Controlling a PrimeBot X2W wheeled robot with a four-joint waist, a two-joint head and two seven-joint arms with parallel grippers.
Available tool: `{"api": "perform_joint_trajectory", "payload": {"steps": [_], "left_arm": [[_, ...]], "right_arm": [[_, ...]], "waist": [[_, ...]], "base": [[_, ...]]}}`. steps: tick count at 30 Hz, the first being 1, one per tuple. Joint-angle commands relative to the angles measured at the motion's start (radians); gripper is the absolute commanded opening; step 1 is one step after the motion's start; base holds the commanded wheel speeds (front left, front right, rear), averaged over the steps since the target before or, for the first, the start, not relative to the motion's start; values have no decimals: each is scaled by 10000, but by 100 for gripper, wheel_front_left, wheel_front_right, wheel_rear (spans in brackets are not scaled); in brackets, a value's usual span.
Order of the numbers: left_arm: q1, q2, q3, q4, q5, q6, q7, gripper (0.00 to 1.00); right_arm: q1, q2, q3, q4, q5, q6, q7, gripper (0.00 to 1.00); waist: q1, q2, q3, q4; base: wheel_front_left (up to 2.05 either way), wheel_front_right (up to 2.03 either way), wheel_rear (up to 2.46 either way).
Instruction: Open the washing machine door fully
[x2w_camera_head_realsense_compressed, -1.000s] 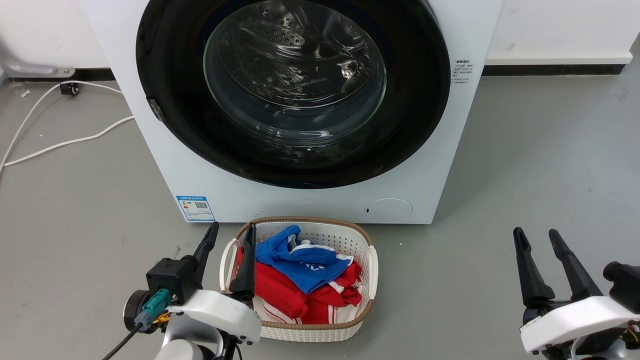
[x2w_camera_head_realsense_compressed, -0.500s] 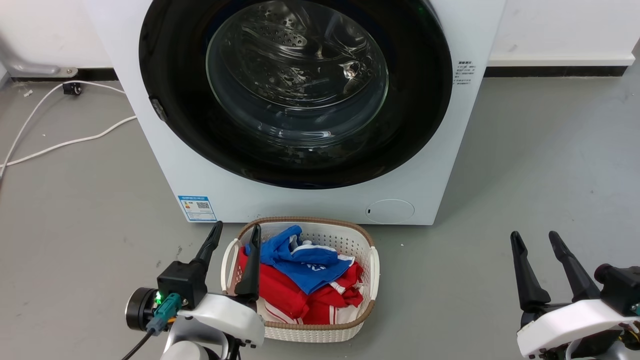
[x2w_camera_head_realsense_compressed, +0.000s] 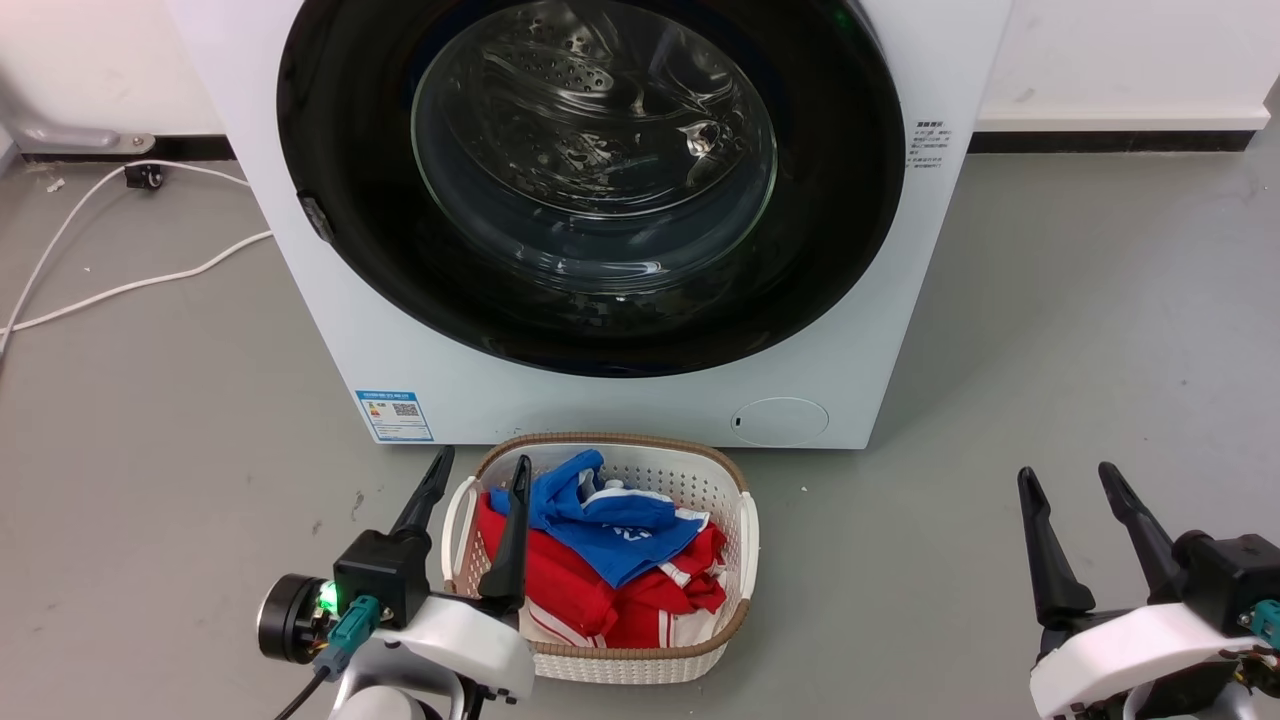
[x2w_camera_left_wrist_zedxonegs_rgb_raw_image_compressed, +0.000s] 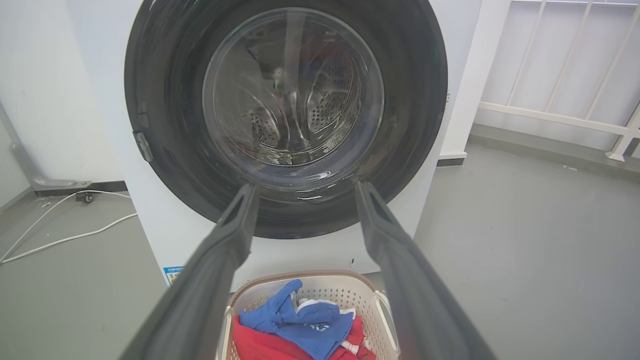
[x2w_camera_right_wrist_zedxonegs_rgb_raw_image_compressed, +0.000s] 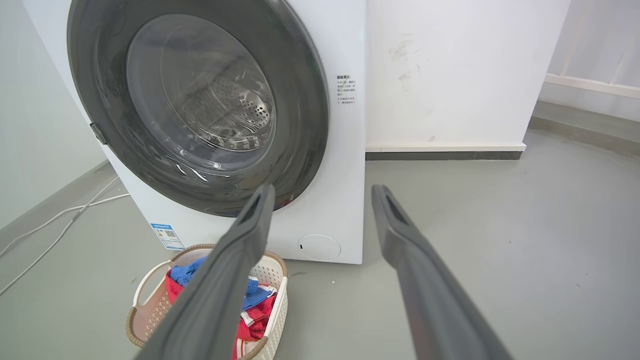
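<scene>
The white washing machine (x2w_camera_head_realsense_compressed: 330, 330) stands ahead of me, and its glossy black round door (x2w_camera_head_realsense_compressed: 330, 130) with the clear glass bowl lies flat against the front, closed. A small latch tab (x2w_camera_head_realsense_compressed: 316, 218) sits on the door's left rim. My left gripper (x2w_camera_head_realsense_compressed: 480, 468) hangs open at the lower left, over the left end of a laundry basket, well short of the door. My right gripper (x2w_camera_head_realsense_compressed: 1068, 476) is open above the floor at the lower right. The left wrist view faces the door (x2w_camera_left_wrist_zedxonegs_rgb_raw_image_compressed: 165, 100) straight on; the right wrist view sees the door (x2w_camera_right_wrist_zedxonegs_rgb_raw_image_compressed: 100, 75) from the right.
A white laundry basket (x2w_camera_head_realsense_compressed: 745, 540) with red and blue clothes sits on the floor right in front of the machine. White cables (x2w_camera_head_realsense_compressed: 120, 290) trail over the grey floor to the left. A wall and baseboard (x2w_camera_head_realsense_compressed: 1110, 125) run behind, with open floor to the right.
My left gripper has drawn back a little toward me and shifted slightly right. The right gripper has sunk slightly lower in the view. The door has not moved.
</scene>
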Motion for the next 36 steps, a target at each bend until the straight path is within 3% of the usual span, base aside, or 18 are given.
{"api": "perform_joint_trajectory", "payload": {"steps": [1,14,32,33,35,36], "left_arm": [[-91,-15,20,3,155,-25,-86,100],[-107,-238,154,293,682,-248,-315,100],[-135,-472,453,659,448,-401,-296,100],[-139,-480,460,677,443,-399,-294,100],[-149,-490,478,715,440,-406,-294,100],[-155,-497,482,732,439,-410,-294,100]], "right_arm": [[46,27,-4,-97,-168,22,-65,100],[98,91,-27,-103,-743,24,-212,100],[-61,194,-61,180,-450,24,-316,100],[-69,197,-60,194,-423,24,-302,63],[-90,204,-41,208,-291,24,-334,0],[-89,206,-54,225,-207,24,-331,0]], "waist": [[0,-1,3,3],[0,-1,13,45],[0,-1,-6,59],[0,-1,-8,62],[0,-1,-15,72],[0,-1,-20,75]], "base": [[0,0,0],[0,0,0],[0,0,0],[0,0,0],[0,0,0],[0,0,0]]}}
